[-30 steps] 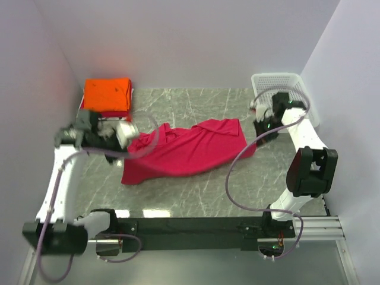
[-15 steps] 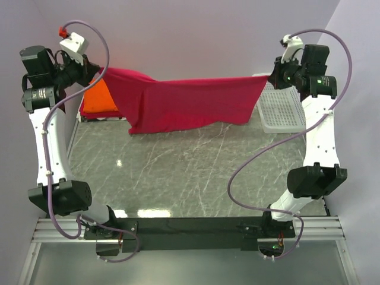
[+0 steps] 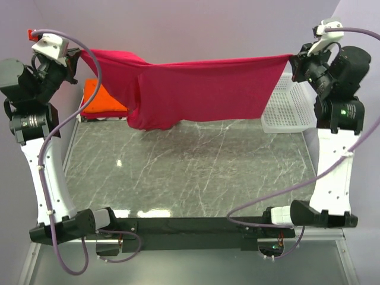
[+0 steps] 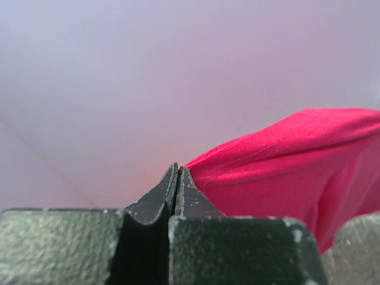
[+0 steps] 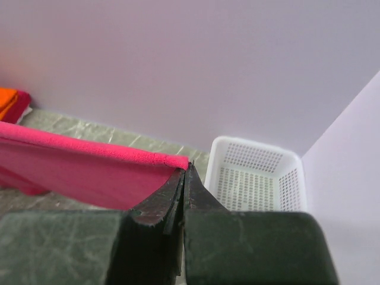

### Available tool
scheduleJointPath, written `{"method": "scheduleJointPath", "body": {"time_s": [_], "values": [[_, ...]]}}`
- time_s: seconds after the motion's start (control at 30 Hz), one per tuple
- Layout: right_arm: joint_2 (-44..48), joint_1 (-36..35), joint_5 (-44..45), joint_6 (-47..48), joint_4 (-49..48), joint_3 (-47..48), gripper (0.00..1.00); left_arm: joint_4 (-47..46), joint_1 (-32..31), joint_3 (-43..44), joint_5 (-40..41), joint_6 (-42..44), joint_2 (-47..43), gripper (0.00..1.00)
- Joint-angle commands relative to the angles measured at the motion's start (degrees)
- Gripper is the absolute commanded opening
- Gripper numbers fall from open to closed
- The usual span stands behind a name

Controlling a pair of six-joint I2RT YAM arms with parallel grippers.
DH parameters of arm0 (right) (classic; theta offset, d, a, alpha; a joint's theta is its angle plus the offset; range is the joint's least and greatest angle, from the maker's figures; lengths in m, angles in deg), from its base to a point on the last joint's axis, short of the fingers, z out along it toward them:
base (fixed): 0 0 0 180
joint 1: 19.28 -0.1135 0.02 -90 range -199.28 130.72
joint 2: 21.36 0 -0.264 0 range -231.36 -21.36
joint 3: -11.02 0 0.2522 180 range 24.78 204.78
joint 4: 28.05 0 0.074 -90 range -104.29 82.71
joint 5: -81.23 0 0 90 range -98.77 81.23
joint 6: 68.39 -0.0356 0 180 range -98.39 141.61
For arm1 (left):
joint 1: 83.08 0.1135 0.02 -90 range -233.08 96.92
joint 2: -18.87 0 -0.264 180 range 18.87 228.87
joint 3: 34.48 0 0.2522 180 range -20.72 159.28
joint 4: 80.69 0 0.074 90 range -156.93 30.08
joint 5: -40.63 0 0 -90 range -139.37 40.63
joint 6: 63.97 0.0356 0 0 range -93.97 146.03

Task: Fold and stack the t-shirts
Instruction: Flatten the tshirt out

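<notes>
We hold the crimson t-shirt [image 3: 202, 89] spread across the upper frame, long axis side to side, left gripper [image 3: 79, 54] and right gripper [image 3: 293, 60] each clamped on one end.

"What are the arms built from?"

"White link shells with black joint housings, on the left arm [image 3: 44, 172] and the right arm [image 3: 332, 166] alike; a black rail [image 3: 190, 225] joins their bases."

"Cabling?"

"A lilac-grey cable [image 3: 98, 74] trails along each; a small green light [image 3: 342, 110] glows on the right arm's black housing."

"And each end effector?"

"The left end effector [image 4: 177, 170] and right end effector [image 5: 185, 170] have dark, rough-textured fingers tapering to thin tips, flecked with pale scuffs; a white camera block [image 3: 50, 44] with a red tab [image 3: 29, 34] caps the left wrist."
</notes>
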State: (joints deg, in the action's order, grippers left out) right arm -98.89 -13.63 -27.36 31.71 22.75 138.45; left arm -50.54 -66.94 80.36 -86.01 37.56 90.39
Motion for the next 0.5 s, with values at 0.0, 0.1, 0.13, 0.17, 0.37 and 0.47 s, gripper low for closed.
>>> {"method": "scheduleJointPath", "body": {"time_s": [0.0, 0.1, 0.13, 0.17, 0.37, 0.47], "values": [[3.4, 0.6, 3.1, 0.7, -4.0, -1.3, 0.00, -6.2, 1.0, -1.6, 3.9, -2.9, -4.0, 0.01], [4.7, 0.6, 4.1, 0.7, -5.5, -2.2, 0.00, -8.0, 1.0, -1.7, 5.0, -4.6, -5.0, 0.01], [4.4, 0.7, 4.3, 0.7, -5.7, -2.3, 0.00, -7.9, 1.0, -1.3, 5.1, -4.8, -4.6, 0.01], [3.9, 0.6, 4.5, 0.6, -5.9, -2.4, 0.00, -7.7, 1.0, -0.8, 5.0, -5.2, -3.0, 0.01], [-2.8, 0.2, 3.7, -0.7, -7.9, -2.5, 0.00, -8.8, 0.9, 3.9, 2.7, -8.1, 7.8, 0.01], [-8.2, -0.4, 3.9, -0.9, -9.0, -0.3, 0.00, -8.9, -0.4, 9.6, 2.0, -7.7, 15.1, 0.01]]}}
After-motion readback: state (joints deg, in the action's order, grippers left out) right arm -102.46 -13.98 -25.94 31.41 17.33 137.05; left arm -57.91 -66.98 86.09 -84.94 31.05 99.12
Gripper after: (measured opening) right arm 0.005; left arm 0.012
